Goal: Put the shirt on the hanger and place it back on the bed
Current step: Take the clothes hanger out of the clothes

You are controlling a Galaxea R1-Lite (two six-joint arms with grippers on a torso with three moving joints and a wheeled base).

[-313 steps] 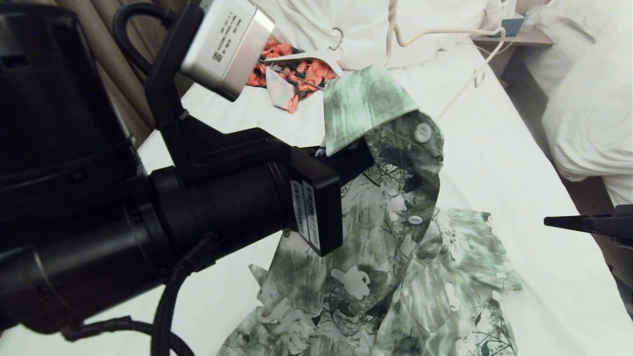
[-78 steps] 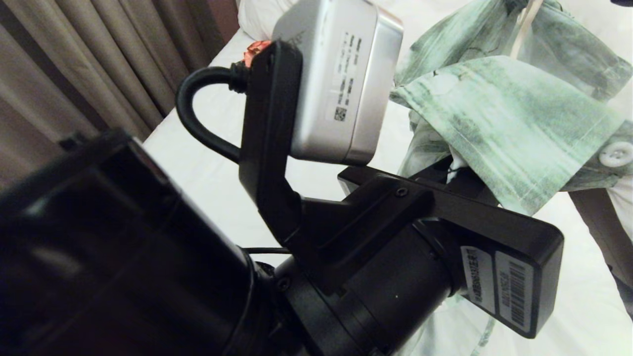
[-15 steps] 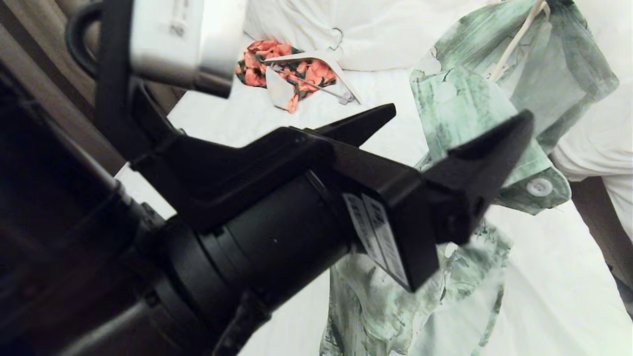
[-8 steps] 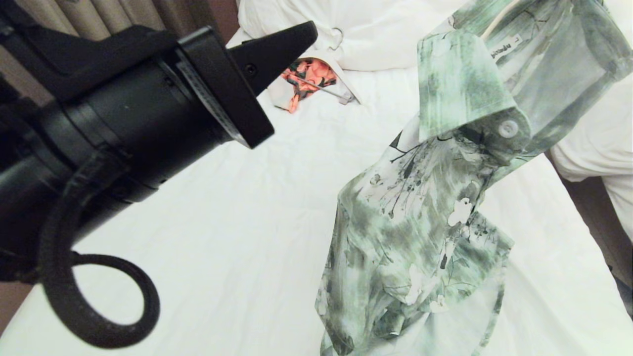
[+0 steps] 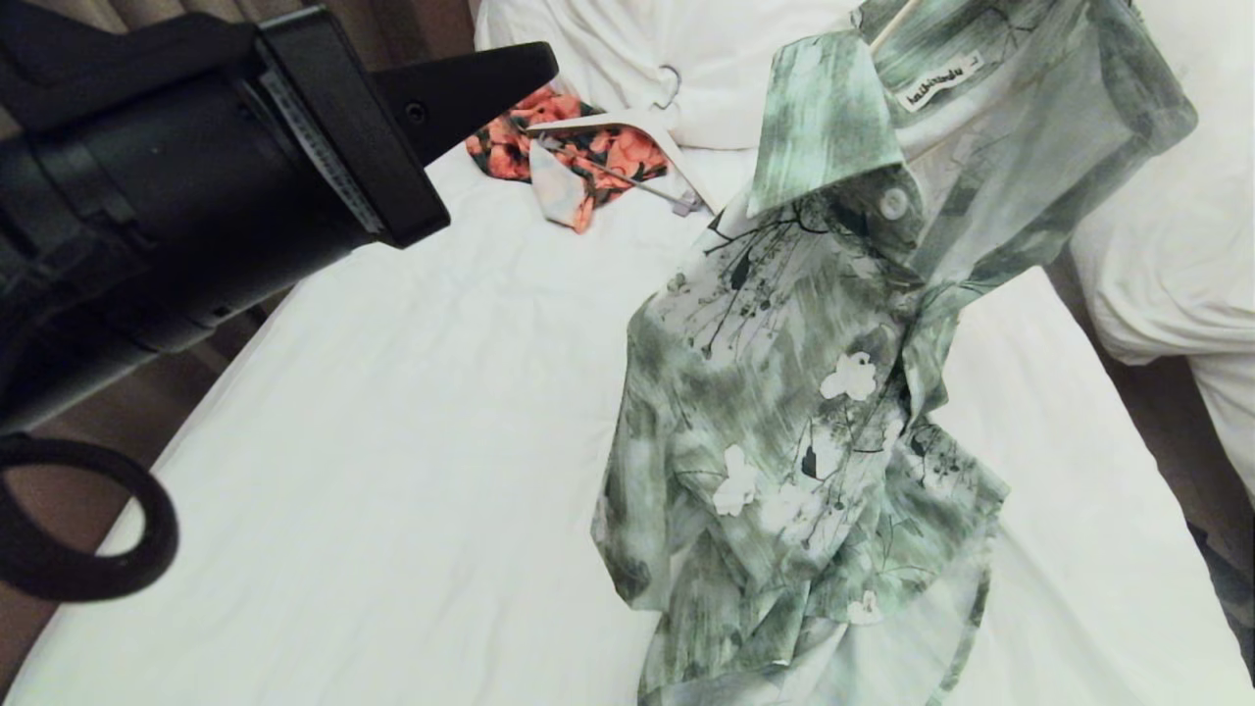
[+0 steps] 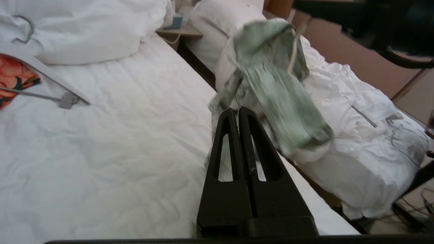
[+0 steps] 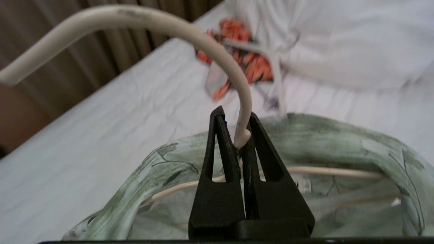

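The green-and-white shirt (image 5: 804, 392) hangs by its collar from the cream hanger (image 7: 217, 51), and its lower half is bunched on the white bed (image 5: 392, 392). My right gripper (image 7: 235, 113) is shut on the hanger's neck just under the hook, above the collar and outside the head view. Only a short cream piece of the hanger (image 5: 887, 25) shows in the head view. My left gripper (image 5: 544, 59) is shut and empty, high at the left and well clear of the shirt. In the left wrist view it (image 6: 236, 109) points toward the blurred shirt (image 6: 281, 95).
An orange-red floral garment (image 5: 588, 157) with a broad white hanger lies near the pillows (image 5: 706, 69) at the head of the bed. A second bed with heaped bedding (image 5: 1167, 245) stands to the right across a narrow dark gap (image 5: 1128, 412). Curtains (image 7: 101, 51) hang at the left.
My left gripper, open by the collar a second ago, has shut empty and drawn back up and left. The shirt now hangs from the hanger alone and has shifted slightly left.
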